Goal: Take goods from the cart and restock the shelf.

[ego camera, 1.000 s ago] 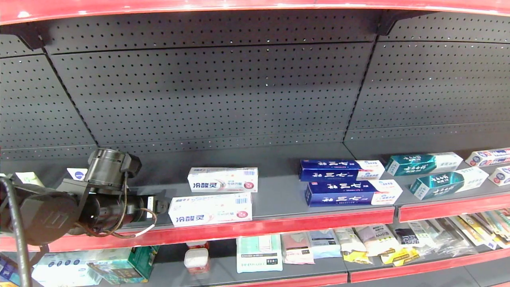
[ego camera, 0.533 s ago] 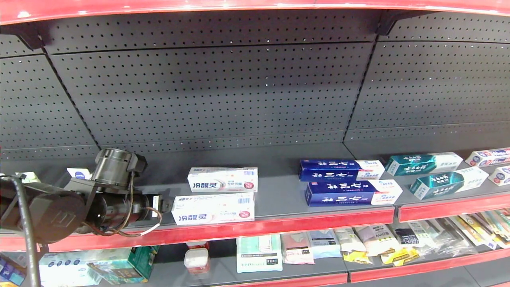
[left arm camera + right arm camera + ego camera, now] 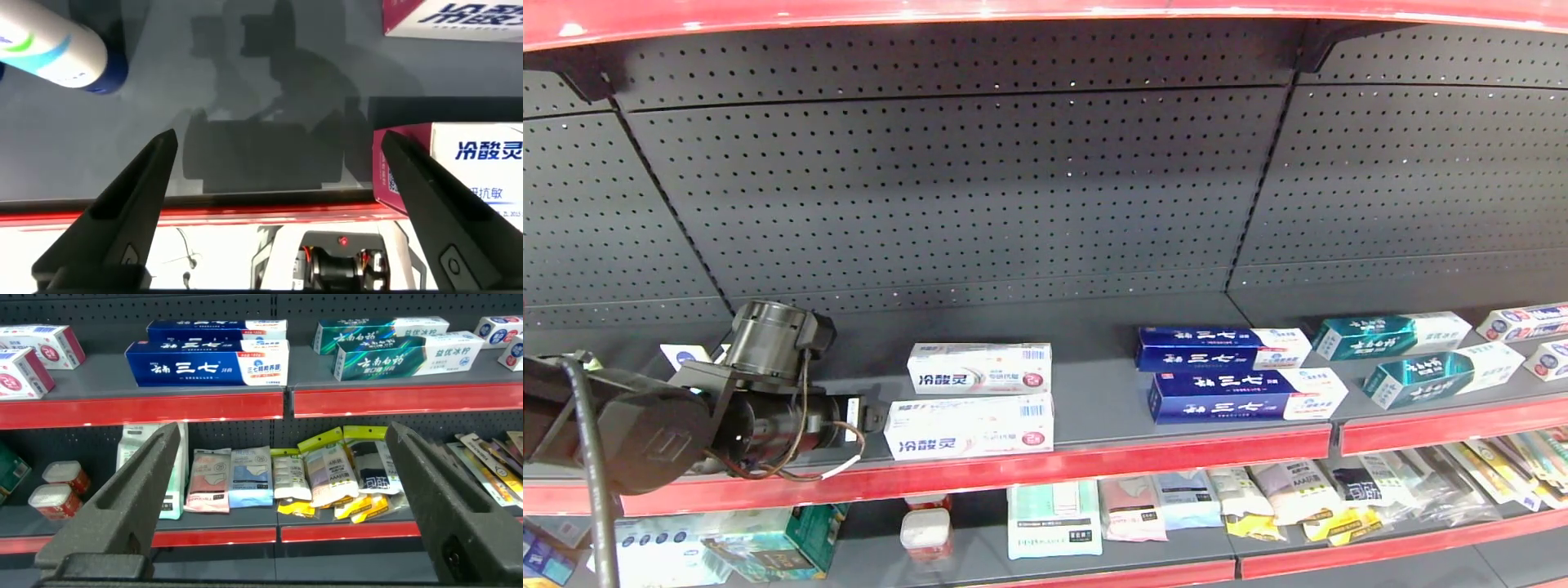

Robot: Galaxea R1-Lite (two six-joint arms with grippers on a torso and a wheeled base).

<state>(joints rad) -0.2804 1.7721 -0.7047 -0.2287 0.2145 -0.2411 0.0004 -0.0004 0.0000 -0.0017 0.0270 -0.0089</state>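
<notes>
The left gripper (image 3: 278, 137) sits low over the front of the shelf (image 3: 1094, 392), its fingers (image 3: 135, 200) spread wide with nothing but bare shelf between them. 1 finger stands right at the left end of the front white box (image 3: 969, 425), touching it or very nearly (I cannot tell which). That box lies flat along the red front edge, with the rear white box (image 3: 979, 367) just behind it and parallel. A white and blue bottle (image 3: 53, 45) lies on the shelf farther back on the left.

To the right, well apart, 2 blue boxes (image 3: 1245, 394) lie one behind the other, and beyond them 2 teal boxes (image 3: 1441, 374).

The right gripper (image 3: 283, 429) hangs out in front of the shelving, fingers (image 3: 122, 506) also wide and holding nothing, facing the lower shelf (image 3: 245, 537) and its row of packets (image 3: 327, 478).
</notes>
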